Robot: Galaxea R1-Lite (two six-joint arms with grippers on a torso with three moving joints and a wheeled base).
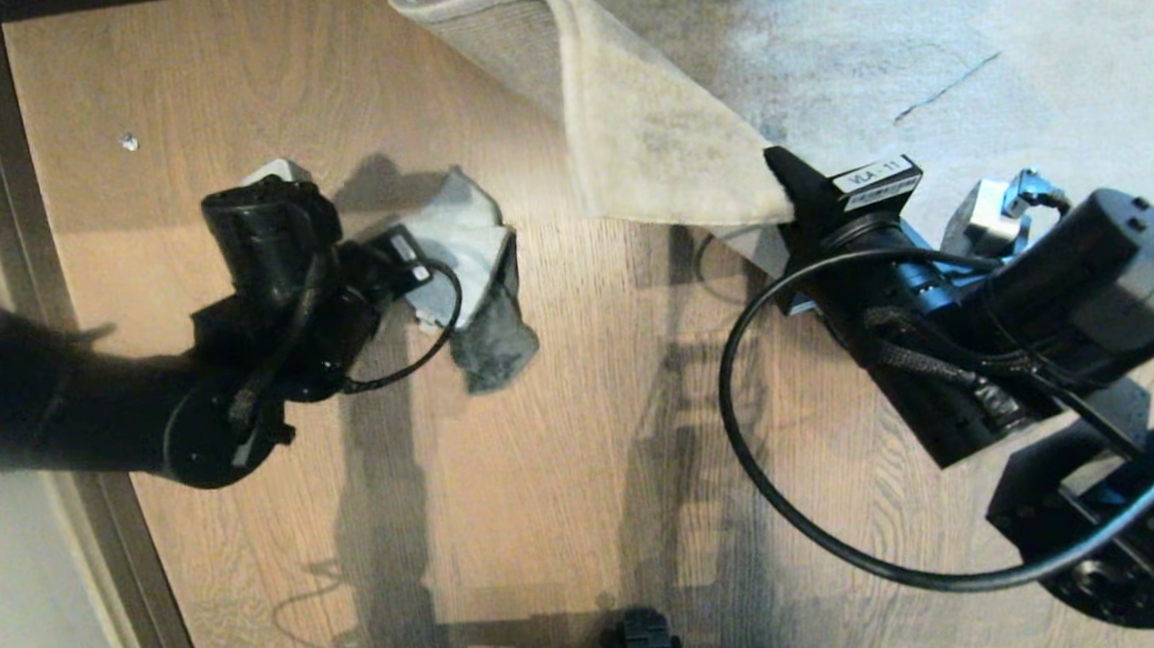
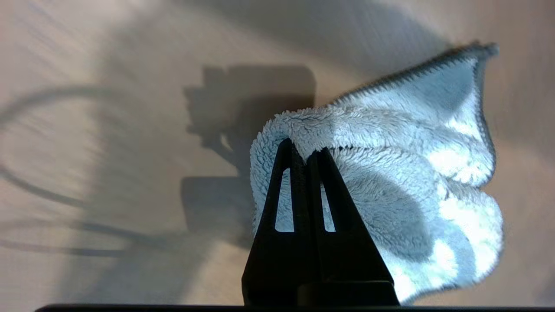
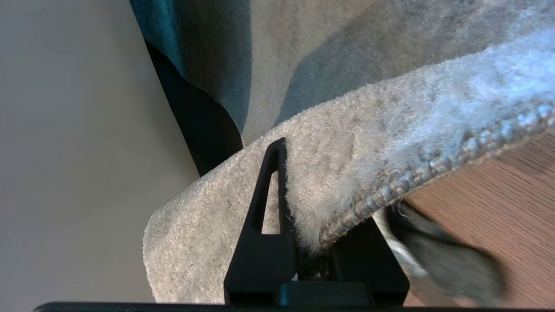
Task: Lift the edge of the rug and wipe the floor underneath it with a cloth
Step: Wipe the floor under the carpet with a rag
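Head view: right pincer (image 1: 787, 183) clamped on rug edge (image 1: 647, 149), held raised. Left pincer (image 1: 431, 273) clamped on cloth (image 1: 479, 270) on floor (image 1: 564, 445). Advice: press flat, sweep beneath fold.

A: Hard light coming in here. See the crisp, dark shadows the arms throw across the floor (image 1: 566, 465), stretching toward the near side.

B: Yes, and they're sharp-edged, even the cable's loop shows as a thin shadow line. Far right, the rug (image 1: 970, 29) is washed pale, almost blown out.

A: Left wrist view now: the cloth (image 2: 390, 173) glares white-blue in patches, with a deep shadow across its middle. The floor around it is streaked with motion blur.

B: Right wrist view is softer. The rug edge (image 3: 390, 186) is bright at one end, and the dark shape beneath it is badly smeared.

A: Left arm in the head view is nearly a black silhouette.
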